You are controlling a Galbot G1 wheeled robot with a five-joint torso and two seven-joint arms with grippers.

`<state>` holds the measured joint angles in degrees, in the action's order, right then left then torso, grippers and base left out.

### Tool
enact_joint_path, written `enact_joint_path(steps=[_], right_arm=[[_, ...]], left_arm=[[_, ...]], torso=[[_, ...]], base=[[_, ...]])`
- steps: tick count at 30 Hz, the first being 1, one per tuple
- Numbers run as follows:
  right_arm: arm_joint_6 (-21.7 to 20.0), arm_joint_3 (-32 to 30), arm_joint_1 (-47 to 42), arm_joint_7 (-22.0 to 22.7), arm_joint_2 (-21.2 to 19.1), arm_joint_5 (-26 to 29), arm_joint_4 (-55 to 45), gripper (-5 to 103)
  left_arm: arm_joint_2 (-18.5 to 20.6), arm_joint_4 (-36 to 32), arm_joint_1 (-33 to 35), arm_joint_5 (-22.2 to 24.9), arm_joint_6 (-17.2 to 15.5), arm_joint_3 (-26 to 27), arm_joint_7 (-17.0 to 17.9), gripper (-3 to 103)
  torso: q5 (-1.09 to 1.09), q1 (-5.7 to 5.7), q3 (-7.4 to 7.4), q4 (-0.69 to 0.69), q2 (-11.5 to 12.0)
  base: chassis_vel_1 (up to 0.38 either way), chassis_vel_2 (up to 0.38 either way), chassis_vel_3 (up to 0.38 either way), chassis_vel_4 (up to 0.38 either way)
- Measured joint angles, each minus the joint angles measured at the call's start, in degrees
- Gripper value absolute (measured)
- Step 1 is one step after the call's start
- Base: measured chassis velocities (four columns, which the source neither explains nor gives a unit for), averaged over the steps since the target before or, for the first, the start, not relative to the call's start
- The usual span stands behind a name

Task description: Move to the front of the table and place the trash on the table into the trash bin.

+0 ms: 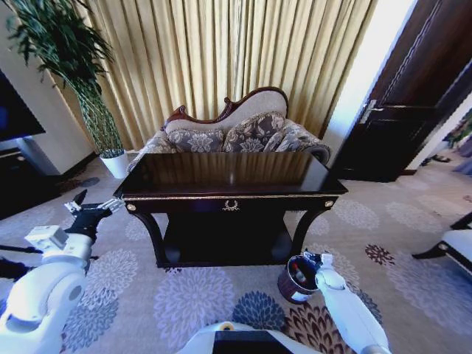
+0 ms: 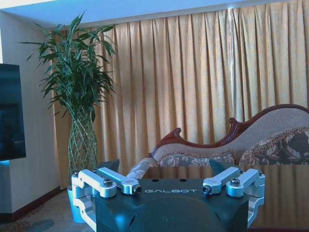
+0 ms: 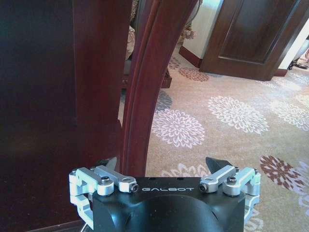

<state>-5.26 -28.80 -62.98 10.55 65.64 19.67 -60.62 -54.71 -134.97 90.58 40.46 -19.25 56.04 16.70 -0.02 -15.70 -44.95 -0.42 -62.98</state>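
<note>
Now the robot stands before the table [image 1: 228, 193], whose glossy top looks bare; I see no scraps left on it. The right gripper [image 1: 313, 259] hangs low, just above and beside the bin [image 1: 293, 279], which sits on the carpet by the table's right front leg [image 1: 308, 228]. Something red and clear lies inside the bin, likely the bottle [image 1: 299, 276], though I cannot make out paper in there. In the right wrist view that gripper [image 3: 164, 166] has its fingers spread apart with nothing between them, the curved leg [image 3: 145, 96] right ahead of it.

The left gripper [image 1: 90, 207] waits well out from the bin, off the table's left front corner, well above tabletop height. Its fingers [image 2: 108, 166] also stand apart and empty, facing the sofa [image 2: 231, 150] and the plant [image 2: 79, 96] beyond.

I judge the drop into the bin is done or nearly done, and the task close to its end. What comes next calls for lifting the right gripper straight up clear of the bin rim and away from the leg, without nudging the bin, then checking the tabletop for anything missed.
</note>
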Motion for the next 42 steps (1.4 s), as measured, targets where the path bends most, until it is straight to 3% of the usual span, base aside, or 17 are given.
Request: enact_joint_path(steps=[17, 23, 26, 29, 32, 34, 39, 42], right_arm=[[-0.70, -0.30, -1.49, 0.17, 0.06, 0.54, -1.99, 100], [-2.67, -0.21, -4.19, 0.20, -0.54, 2.53, -7.90, 100], [-4.86, -0.54, -6.50, 0.22, -1.55, 7.05, -16.31, 100], [-8.39, -2.33, -9.27, 1.45, -3.56, 12.52, -33.98, 100], [-9.78, -2.97, -10.11, 1.88, -4.34, 13.96, -39.68, 100], [-13.17, -4.27, -11.34, 3.48, -6.35, 17.02, -53.25, 100], [-18.10, -4.84, -12.22, 6.59, -8.88, 19.44, -66.61, 100], [-18.50, -4.73, -12.92, 7.08, -8.90, 19.23, -68.93, 100]], left_arm=[[0.98, 0.16, 0.83, 0.44, 1.15, 1.13, -0.30, 100], [0.98, 0.64, 0.93, 0.44, 1.55, 1.17, -0.30, 100], [0.90, 0.64, 0.91, 0.44, 1.56, 1.05, -0.29, 100], [0.29, 0.52, 0.82, 0.44, 1.88, 0.44, -0.17, 100], [0.07, 0.44, 0.82, 0.44, 1.96, 0.40, -0.08, 100], [-0.41, -0.09, 0.88, 1.22, 1.74, 0.91, -0.04, 100], [-0.67, -0.46, 1.36, 2.05, 0.89, 2.07, 0.02, 100], [-0.51, -0.57, 1.37, 2.72, 0.60, 2.38, 0.02, 100]], torso=[[0.00, 0.00, 0.00, 0.00, 0.00], [0.02, 0.00, 0.00, -0.01, 0.00], [0.01, 0.00, 0.00, -0.01, 0.00], [-0.02, 0.00, 0.00, 0.03, 0.00], [-0.01, 0.00, 0.00, 0.01, 0.00], [-0.03, 0.00, 0.00, 0.00, 0.00], [-0.01, 0.00, 0.01, 0.00, -0.01], [0.00, 0.00, 0.00, 0.01, 0.00]], base=[[0.000, 0.000, 0.000, 0.000], [0.000, 0.000, 0.000, 0.000], [0.000, 0.000, 0.000, 0.000], [0.000, 0.000, 0.000, 0.000], [0.000, 0.000, 0.000, 0.000], [0.000, 0.000, 0.000, 0.000], [0.000, 0.000, 0.000, 0.000], [0.000, 0.000, 0.000, 0.000]])
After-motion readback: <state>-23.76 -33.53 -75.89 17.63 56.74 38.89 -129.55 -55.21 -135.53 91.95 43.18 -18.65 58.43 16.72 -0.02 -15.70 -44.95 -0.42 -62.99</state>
